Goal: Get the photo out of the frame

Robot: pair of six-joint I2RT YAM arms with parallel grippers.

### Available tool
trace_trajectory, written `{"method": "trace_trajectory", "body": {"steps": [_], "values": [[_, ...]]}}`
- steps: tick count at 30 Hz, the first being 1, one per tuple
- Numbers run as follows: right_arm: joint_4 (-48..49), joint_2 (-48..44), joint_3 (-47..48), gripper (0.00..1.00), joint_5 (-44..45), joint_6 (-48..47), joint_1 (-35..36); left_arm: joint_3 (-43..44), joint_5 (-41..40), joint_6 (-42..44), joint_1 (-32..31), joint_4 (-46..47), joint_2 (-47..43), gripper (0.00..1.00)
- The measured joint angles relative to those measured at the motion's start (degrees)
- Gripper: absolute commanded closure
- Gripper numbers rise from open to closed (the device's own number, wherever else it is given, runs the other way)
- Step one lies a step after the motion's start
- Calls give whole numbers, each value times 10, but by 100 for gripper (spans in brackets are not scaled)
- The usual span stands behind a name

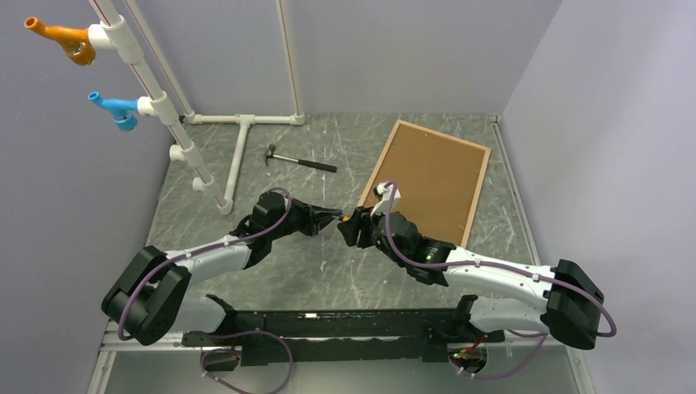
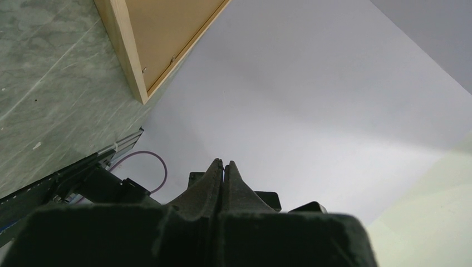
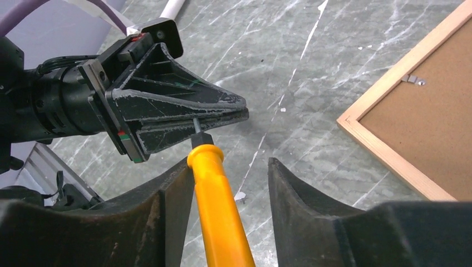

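Screwdriver (image 3: 214, 194) shaft pinched in left pincer (image 3: 244, 112) — right pincer (image 3: 231, 164) agape.

Hammer (image 1: 304, 162) on grey marbled table (image 1: 328, 271) near white pipe stand (image 1: 240, 149); yellow-handled screwdriver (image 3: 220, 211) mid-table.

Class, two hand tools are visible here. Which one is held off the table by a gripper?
The yellow-handled screwdriver: the left gripper is shut on its metal shaft, whereas the hammer lies flat on the table, untouched.

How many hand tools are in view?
2. A hammer lies on the table near the white pipes; a yellow-handled screwdriver is pinched by the left gripper, handle inside the open right gripper.
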Motion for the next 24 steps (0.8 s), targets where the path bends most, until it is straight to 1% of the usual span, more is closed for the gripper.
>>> {"method": "trace_trajectory", "body": {"steps": [1,4,5,6,7,10,11,13,14,15,16,18,19,21,22,24], "values": [[1,3,3,56,-1,0,0,0,0,0,0,1,0,100],[6,5,5,56,-6,-1,1,0,0,1,-2,1,0,100],[7,5,5,58,-8,-1,1,0,1,1,-2,1,0,100],[7,4,5,61,-8,-2,1,0,0,1,-3,1,0,100],[7,4,5,68,-9,-2,1,-1,0,1,-3,2,0,100],[13,2,6,97,-31,-5,3,-3,-2,1,-3,6,1,100],[15,0,9,100,-40,-10,7,-4,-1,0,-3,13,3,100],[14,-3,10,100,-43,-15,7,-10,0,1,-3,36,6,100],[11,-3,12,100,-45,-19,5,-13,1,1,-3,51,10,98],[10,-3,12,100,-47,-23,5,-17,1,1,-3,66,14,91],[7,-4,12,100,-50,-27,4,-20,3,1,-3,78,18,79],[0,-8,12,100,-55,-36,3,-27,11,10,-3,99,28,47],[-5,-11,12,100,-56,-39,0,-30,17,18,-3,108,32,35],[-11,-19,12,100,-58,-47,-9,-33,29,39,-1,110,35,3],[-16,-23,12,100,-60,-51,-15,-33,34,55,0,107,35,1],[-32,-31,16,100,-73,-60,-30,-32,44,92,7,89,29,1]]}}
